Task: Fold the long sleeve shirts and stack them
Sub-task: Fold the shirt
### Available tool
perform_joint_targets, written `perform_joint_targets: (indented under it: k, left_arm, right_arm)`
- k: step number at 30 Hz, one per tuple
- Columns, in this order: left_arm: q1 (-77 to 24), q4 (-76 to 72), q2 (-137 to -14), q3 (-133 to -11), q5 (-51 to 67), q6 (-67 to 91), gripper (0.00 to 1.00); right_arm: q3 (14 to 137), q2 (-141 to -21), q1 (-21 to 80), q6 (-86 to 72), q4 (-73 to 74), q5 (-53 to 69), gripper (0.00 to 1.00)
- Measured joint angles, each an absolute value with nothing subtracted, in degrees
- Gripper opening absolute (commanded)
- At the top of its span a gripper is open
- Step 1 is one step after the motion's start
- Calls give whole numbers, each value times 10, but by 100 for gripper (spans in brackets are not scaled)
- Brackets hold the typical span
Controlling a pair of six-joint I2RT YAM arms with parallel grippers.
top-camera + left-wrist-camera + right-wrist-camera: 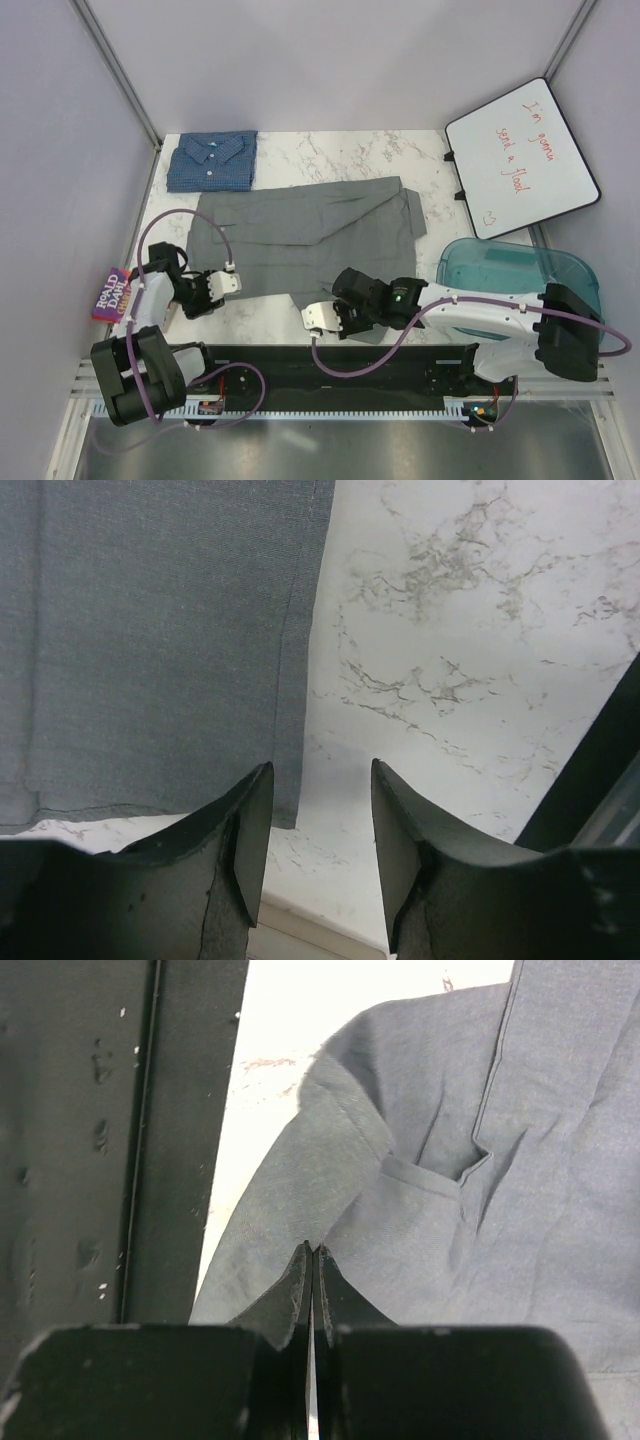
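Note:
A plain grey long sleeve shirt (300, 235) lies spread flat across the middle of the marble table. A blue checked shirt (212, 160) sits folded at the back left corner. My left gripper (232, 282) is open at the grey shirt's near left corner. In the left wrist view that corner (150, 630) lies just past the left finger, and a strip of grey cloth shows beside bare table between the left gripper's (320, 780) tips. My right gripper (322, 318) is at the shirt's near right edge. There the right gripper (313, 1248) is shut, with a pinch of grey cloth (520, 1160) at its tips.
A colourful paperback (110, 293) lies at the table's left edge beside the left arm. A whiteboard (520, 160) leans at the back right, and a blue translucent bin (500, 268) stands on the right. A black rail (330, 365) runs along the near edge.

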State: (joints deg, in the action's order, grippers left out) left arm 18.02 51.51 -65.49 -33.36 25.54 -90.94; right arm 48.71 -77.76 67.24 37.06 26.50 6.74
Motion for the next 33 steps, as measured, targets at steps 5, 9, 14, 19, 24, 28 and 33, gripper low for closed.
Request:
perform_joint_targets:
  k: [5, 9, 14, 19, 24, 28, 33]
  left_arm:
    - [180, 481, -658, -312, 241, -940, 25]
    - [179, 472, -662, -309, 235, -955, 3]
    - [178, 484, -652, -319, 231, -964, 2]
    - [178, 526, -654, -394, 251, -962, 2]
    - [175, 544, -668, -448, 266, -960, 39]
    - [170, 542, -680, -430, 251, -963, 54]
    - [169, 517, -682, -354, 212, -965, 56]
  right_arm:
    - [487, -755, 663, 378, 292, 79, 0]
    - [487, -740, 656, 387, 316, 86, 0]
    - [501, -721, 652, 393, 340, 91, 0]
    - [545, -719, 624, 401, 354, 93, 0]
    - [578, -719, 597, 413, 361, 93, 0]
    - [580, -720, 593, 420, 368, 93, 0]
    - [581, -727, 590, 423, 374, 93, 0]
